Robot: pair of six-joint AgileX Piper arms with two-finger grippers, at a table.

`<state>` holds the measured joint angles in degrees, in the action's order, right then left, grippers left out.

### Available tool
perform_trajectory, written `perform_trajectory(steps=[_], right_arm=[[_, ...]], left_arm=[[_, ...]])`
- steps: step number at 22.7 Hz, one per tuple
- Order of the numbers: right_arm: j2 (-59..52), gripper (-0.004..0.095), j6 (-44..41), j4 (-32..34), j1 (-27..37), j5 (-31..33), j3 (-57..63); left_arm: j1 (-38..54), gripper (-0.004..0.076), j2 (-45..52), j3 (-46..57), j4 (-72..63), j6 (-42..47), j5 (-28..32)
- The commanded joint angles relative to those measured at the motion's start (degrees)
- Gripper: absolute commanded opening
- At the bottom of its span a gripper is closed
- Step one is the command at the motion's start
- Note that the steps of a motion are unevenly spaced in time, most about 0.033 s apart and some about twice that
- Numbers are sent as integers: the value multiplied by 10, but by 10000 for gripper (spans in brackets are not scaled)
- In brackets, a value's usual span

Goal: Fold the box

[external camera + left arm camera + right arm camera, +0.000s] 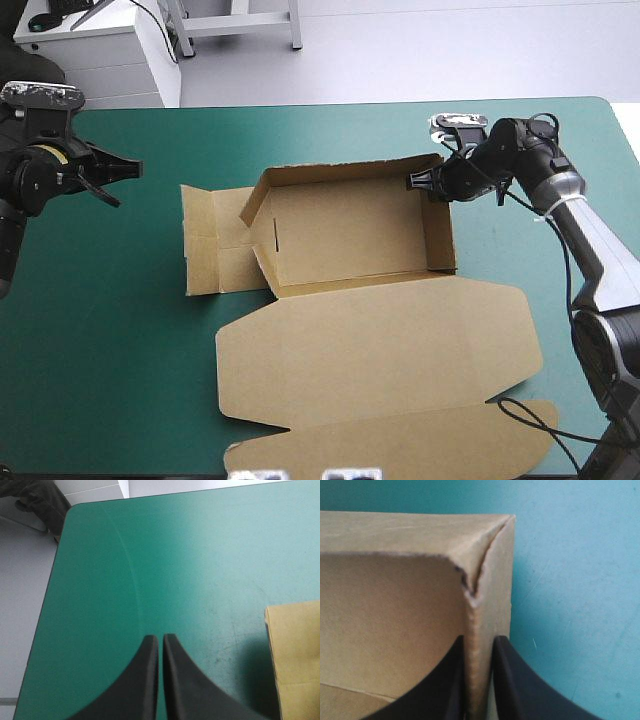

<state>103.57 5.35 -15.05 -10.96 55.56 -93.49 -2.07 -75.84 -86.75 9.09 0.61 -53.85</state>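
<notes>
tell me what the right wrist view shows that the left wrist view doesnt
Right wrist only: the right tool opening around a raised wall of the box, just by a creased corner.
Left wrist only: the left tool shut on nothing, over bare cover, with the cover's corner ahead.
Both: brown box and teal-green cover, though the left wrist view catches only a flat flap's edge beside the tool.

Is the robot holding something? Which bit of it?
No. The right tool is letting go of the brown cardboard box at its right wall's top edge, near the far corner. The left tool, shut, holds nothing.
</notes>
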Motion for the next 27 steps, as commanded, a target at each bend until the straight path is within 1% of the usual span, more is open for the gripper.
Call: perform_trajectory(steps=[1,4,5,7,9,10,11,12,15,16,18,23,27], right_arm=[[-16,319,6,-2,-1,-42,-19],[-16,399,6,11,-1,-45,-23],[-16,405,6,18,-1,-43,-28],[-16,407,6,30,-1,-21,-62],[-16,406,6,39,-1,20,-111],[-16,406,6,48,-1,53,-150],[-16,403,6,51,-1,65,-166],[-16,397,7,56,-1,91,-202],[-16,395,-3,53,-1,132,-240],[-16,390,-3,61,-1,159,-246],[-16,391,-7,73,-1,159,-242],[13,391,-16,65,-1,159,-193],[53,391,-13,62,-1,159,-181]], left_arm=[[0,12,12,-15,-1,-1,23],[0,12,12,-15,3,-6,15],[0,12,12,-15,3,-6,15],[0,12,12,-15,3,-6,14],[0,12,12,-15,3,-12,13],[0,12,12,-15,3,-12,12],[0,12,12,-15,3,-12,12],[0,12,12,-15,3,-12,10],[0,12,12,-15,3,-12,10],[0,12,12,-15,3,-12,10],[0,12,12,-15,3,-12,10],[0,12,10,-15,3,-12,6],[0,-7,10,-15,3,-12,10]])
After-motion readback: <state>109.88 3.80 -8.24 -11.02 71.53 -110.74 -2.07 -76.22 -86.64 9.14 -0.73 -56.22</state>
